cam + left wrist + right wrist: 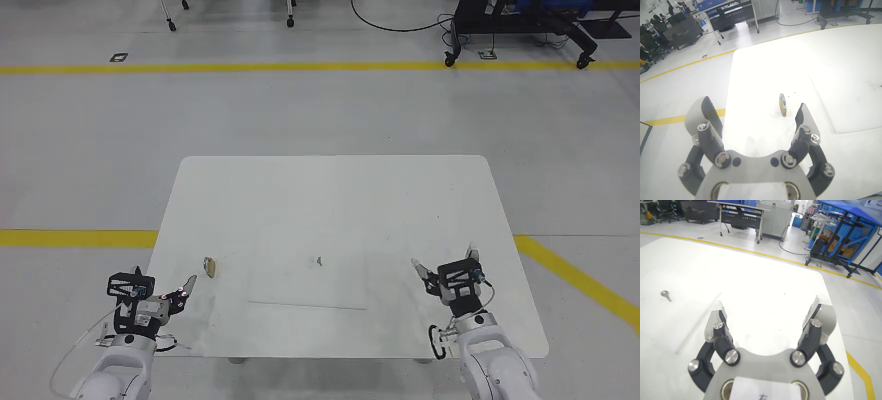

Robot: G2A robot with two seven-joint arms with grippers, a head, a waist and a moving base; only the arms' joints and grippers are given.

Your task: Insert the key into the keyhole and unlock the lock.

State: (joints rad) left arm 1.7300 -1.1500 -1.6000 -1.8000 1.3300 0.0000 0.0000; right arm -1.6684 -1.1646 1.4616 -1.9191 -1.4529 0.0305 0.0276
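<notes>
A small brass padlock (210, 266) with a silver shackle stands on edge near the table's front left. It lies just ahead of my left gripper (163, 278), which hangs open at the table's front left corner. In the left wrist view the padlock (782, 106) sits a little beyond the open gripper (754, 103), closer to one fingertip, touching neither. A small silver key (319, 262) lies flat near the middle front. My right gripper (445, 258) is open and holds nothing at the front right, well away from the key (666, 295) seen off to one side of the gripper (768, 301).
The white table (330, 190) carries a thin white sheet whose edge (308, 305) runs between padlock and key. Yellow floor tape (60, 238) passes both sides. Wheeled racks (838, 243) stand far off on the floor.
</notes>
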